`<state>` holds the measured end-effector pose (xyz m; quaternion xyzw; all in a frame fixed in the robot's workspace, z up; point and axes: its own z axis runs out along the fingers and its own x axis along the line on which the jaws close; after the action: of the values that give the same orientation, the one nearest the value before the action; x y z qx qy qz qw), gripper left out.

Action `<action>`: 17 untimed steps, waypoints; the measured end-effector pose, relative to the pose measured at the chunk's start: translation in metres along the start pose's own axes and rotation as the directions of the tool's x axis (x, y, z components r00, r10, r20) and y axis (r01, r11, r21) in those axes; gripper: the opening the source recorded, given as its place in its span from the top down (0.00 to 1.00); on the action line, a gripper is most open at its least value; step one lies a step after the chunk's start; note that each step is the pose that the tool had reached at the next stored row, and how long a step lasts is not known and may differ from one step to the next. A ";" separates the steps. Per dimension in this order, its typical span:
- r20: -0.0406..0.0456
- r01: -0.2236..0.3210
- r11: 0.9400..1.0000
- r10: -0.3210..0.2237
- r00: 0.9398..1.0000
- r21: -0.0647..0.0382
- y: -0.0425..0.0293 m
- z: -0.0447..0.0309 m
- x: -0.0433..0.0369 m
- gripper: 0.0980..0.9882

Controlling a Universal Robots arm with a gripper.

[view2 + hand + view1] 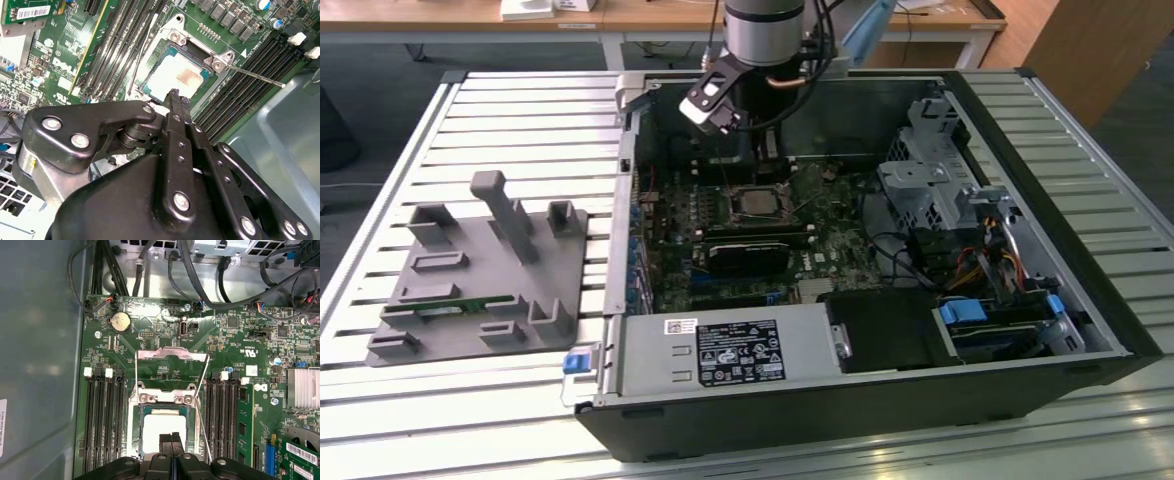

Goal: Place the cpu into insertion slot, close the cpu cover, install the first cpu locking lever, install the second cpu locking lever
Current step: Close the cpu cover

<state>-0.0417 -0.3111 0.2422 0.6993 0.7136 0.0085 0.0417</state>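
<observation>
The cpu [151,435] [180,75], a square chip with a pale silver top, lies flat in the insertion slot [131,432] on the green board. My gripper [171,441] [174,96] is shut, its two black fingertips pressed together right over the chip's near edge, with nothing held between them. The cpu cover [172,355], a thin silver frame, stands swung open beyond the hinge bracket [161,398]. A thin lever rod [255,76] sticks out free from the socket's corner. In the exterior view the arm [761,35] reaches down into the case above the socket [754,203].
Long black memory slots [102,425] [222,420] flank the socket. Cables [200,285] hang across the far board edge. A finned heatsink [302,387] and the grey case wall [40,365] stand close by. A grey fixture [480,270] sits outside the case.
</observation>
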 end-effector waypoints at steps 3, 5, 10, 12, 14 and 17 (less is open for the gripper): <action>0.000 -0.001 1.000 0.001 1.000 0.000 0.0001 -0.0011 -0.0001 0.99; 0.000 -0.001 1.000 0.001 1.000 0.000 0.0001 -0.0018 -0.0001 0.99; 0.000 -0.002 1.000 0.002 1.000 0.000 0.0004 -0.0044 -0.0002 0.99; 0.000 -0.003 1.000 0.003 1.000 0.000 0.0005 -0.0056 -0.0003 0.99; 0.000 -0.003 1.000 0.003 1.000 0.000 0.0006 -0.0070 -0.0004 0.99; 0.000 -0.003 1.000 0.003 1.000 0.000 0.0008 -0.0095 -0.0005 0.99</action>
<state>-0.0416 -0.3111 0.2518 0.7003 0.7125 0.0084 0.0417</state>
